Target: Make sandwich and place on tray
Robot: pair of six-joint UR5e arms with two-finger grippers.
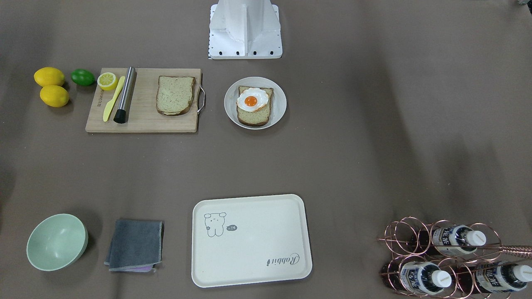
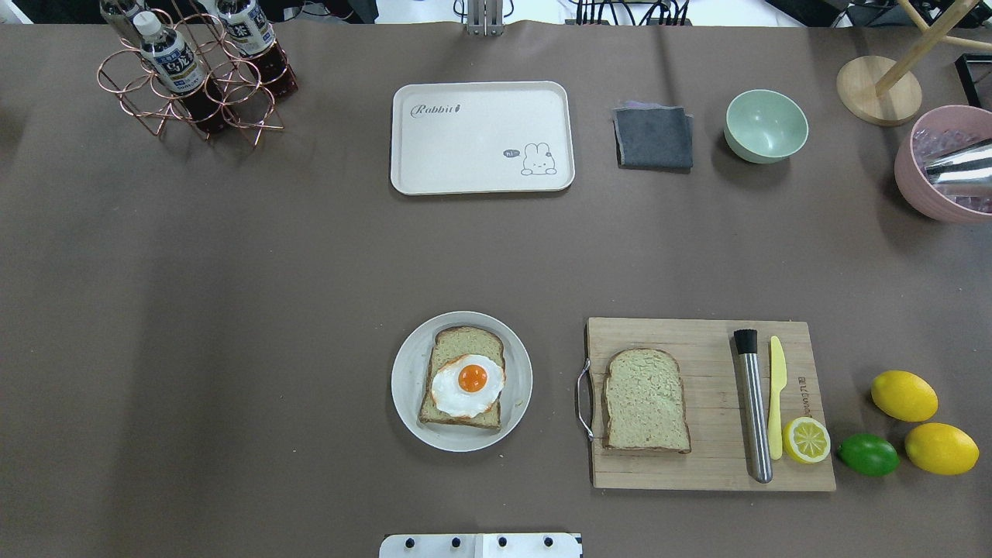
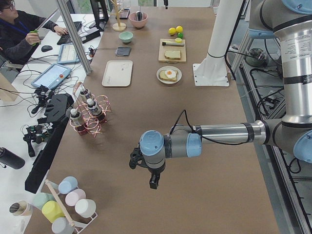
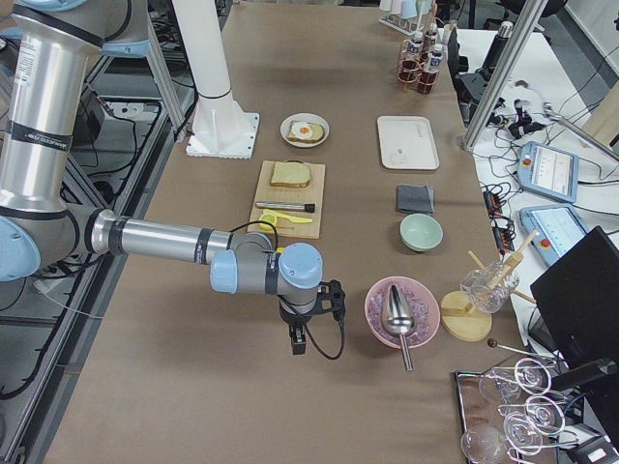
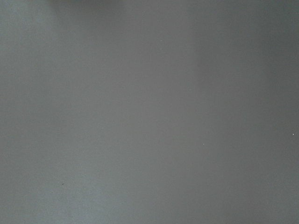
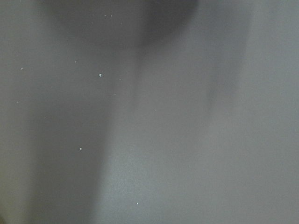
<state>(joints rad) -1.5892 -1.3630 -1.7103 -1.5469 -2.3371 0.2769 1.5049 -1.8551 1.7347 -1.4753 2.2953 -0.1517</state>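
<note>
Looking for the sandwich (image 1: 253,118), where do you find it?

You find it in 2 parts. 1 bread slice (image 2: 463,342) lies on the round white plate (image 2: 404,380) with the fried egg (image 2: 467,384) on top; the other slice (image 2: 645,399) lies flat on the wooden cutting board (image 2: 682,341), near the plate.

And your tray?

The tray (image 2: 480,139) sits across the worktop (image 2: 232,310) from the plate, well apart from it, its bear drawing and Rabbit script in plain sight.

What of your 2 grippers?

The left gripper (image 3: 152,183) hangs over the worktop toward the robot's left end, the right gripper (image 4: 296,340) toward the right end near the pink bowl (image 4: 382,295), both well apart from the bread. You see them only from the side cameras, so you cannot tell whether either is released or clenched. Both wrist cameras show you only brown worktop.
</note>
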